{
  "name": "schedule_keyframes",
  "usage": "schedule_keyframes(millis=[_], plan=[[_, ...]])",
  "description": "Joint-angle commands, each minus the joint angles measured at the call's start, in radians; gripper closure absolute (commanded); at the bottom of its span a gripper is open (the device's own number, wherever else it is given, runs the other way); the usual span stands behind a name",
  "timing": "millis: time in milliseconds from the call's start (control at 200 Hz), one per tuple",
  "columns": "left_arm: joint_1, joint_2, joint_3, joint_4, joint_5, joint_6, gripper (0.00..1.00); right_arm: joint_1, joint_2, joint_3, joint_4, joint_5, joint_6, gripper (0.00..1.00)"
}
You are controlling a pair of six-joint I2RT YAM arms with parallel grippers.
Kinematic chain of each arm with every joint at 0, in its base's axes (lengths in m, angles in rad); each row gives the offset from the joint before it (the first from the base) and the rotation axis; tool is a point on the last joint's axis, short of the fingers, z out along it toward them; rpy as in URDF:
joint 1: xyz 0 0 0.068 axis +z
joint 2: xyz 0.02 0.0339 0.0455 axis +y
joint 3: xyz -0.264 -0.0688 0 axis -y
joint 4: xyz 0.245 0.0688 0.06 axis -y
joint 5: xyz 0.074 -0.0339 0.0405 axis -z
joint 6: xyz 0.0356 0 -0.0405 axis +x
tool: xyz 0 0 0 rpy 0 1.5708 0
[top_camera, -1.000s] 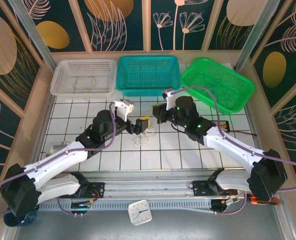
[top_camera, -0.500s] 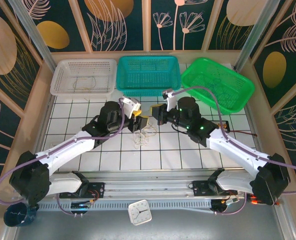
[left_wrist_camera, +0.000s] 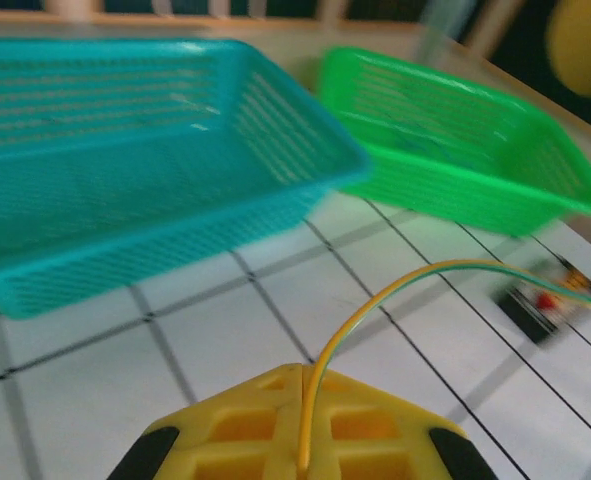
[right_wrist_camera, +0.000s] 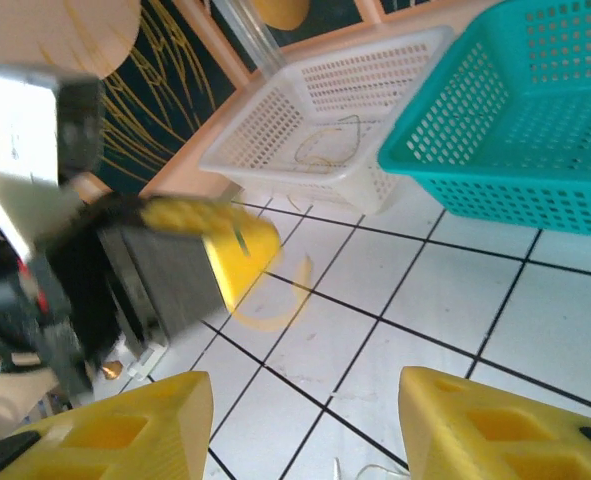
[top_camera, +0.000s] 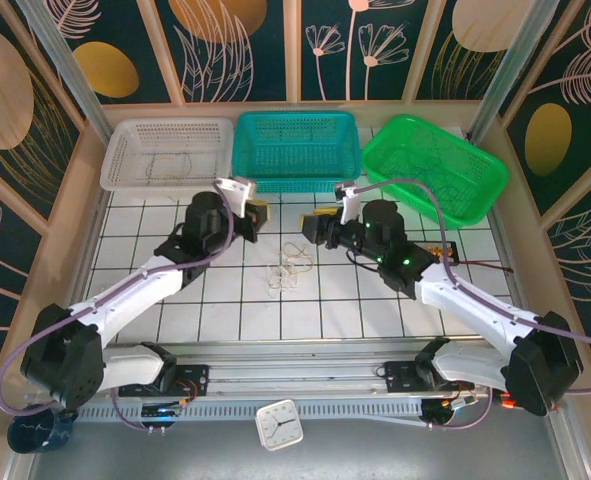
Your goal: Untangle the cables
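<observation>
On the white gridded counter point(top_camera: 365, 310), at its middle, lies a loopy tangle of thin pale cables point(top_camera: 287, 270). Just beyond, the left hand point(left_wrist_camera: 300, 378) is pinched tight on one thin yellow-green wire point(left_wrist_camera: 395, 288) (it arches away, slender and smooth); the right hand point(right_wrist_camera: 303, 392) gapes, holding nothing.

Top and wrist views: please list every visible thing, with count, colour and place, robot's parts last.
table: one, white with black grid
white basket: one, white, far left; thin wire inside
teal basket: one, teal, far middle
green basket: one, green, far right
cable tangle: one, whitish and tan, table centre
yellow cable: one, yellow-green, clamped in the left gripper
black connector: one, black with red wires, table right
clock: one, white, near edge
left gripper: one, yellow, shut, by the teal basket
right gripper: one, yellow, open, above the table centre
</observation>
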Motion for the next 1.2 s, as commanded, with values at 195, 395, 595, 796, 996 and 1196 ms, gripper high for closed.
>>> schedule_keyframes(millis=[195,395,595,796,996,1196], plan=[[0.334,0.217,0.290,0.023,-0.052,-0.108,1.00,-0.010,0.048,-0.097,0.109,0.042,0.125,0.47],[0.465,0.474,0.567,-0.052,-0.090,-0.123,1.00,-0.010,0.089,-0.155,0.144,0.065,0.173,0.46],[0.534,0.703,0.818,-0.147,-0.108,-0.158,0.94,-0.013,0.125,-0.160,0.101,0.106,0.162,0.46],[0.566,0.815,0.962,-0.242,-0.113,-0.149,0.69,-0.015,0.161,-0.166,0.091,0.122,0.160,0.47],[0.567,0.794,0.958,-0.261,-0.074,-0.134,0.23,-0.002,0.222,-0.143,0.089,0.061,0.134,0.47],[0.567,0.717,0.886,-0.241,0.046,-0.148,0.06,0.064,0.291,-0.070,0.021,0.024,0.050,0.47]])
